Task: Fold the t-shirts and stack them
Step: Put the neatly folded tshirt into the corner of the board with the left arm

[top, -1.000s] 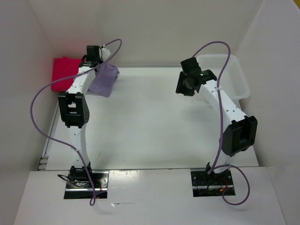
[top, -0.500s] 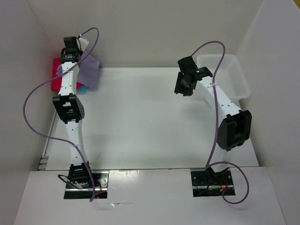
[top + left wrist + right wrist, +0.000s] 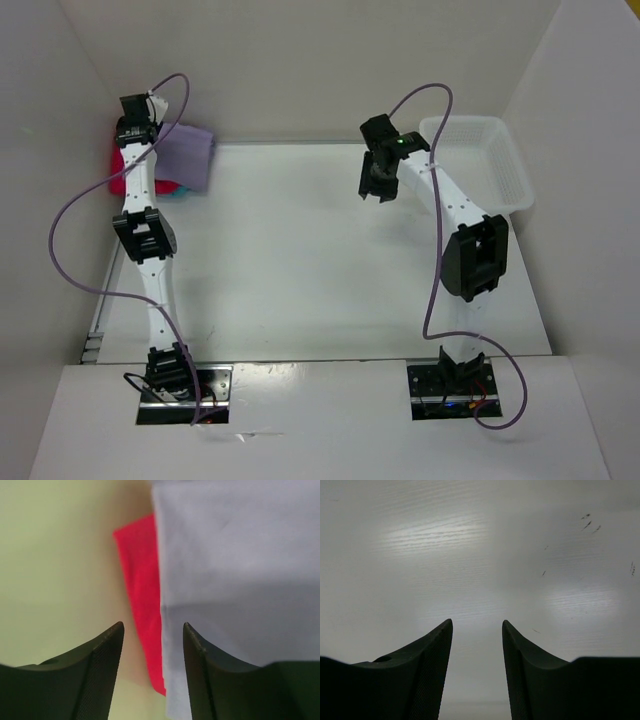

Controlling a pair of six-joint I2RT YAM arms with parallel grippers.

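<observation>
A pale lavender t-shirt (image 3: 187, 157) lies on top of a pile at the table's far left corner. The magenta-red t-shirt (image 3: 119, 170) and a strip of the turquoise one (image 3: 178, 190) stick out beneath it. My left gripper (image 3: 137, 122) hangs over that pile. In the left wrist view the left gripper (image 3: 153, 626) is open, with the lavender cloth (image 3: 235, 565) and a red edge (image 3: 142, 590) lying below the gap, not clamped. My right gripper (image 3: 375, 183) hovers open over bare table at the back centre-right, and the right wrist view shows nothing between the fingers of this gripper (image 3: 477, 622). No orange t-shirt is in view.
A white mesh basket (image 3: 505, 150) stands at the back right corner, just right of the right arm. White walls close in the table on the left, back and right. Purple cables loop above both arms.
The left arm swung left and back, carrying the lavender shirt from beside the pile onto it, and its jaws have opened. The right arm shifted a little to the left.
</observation>
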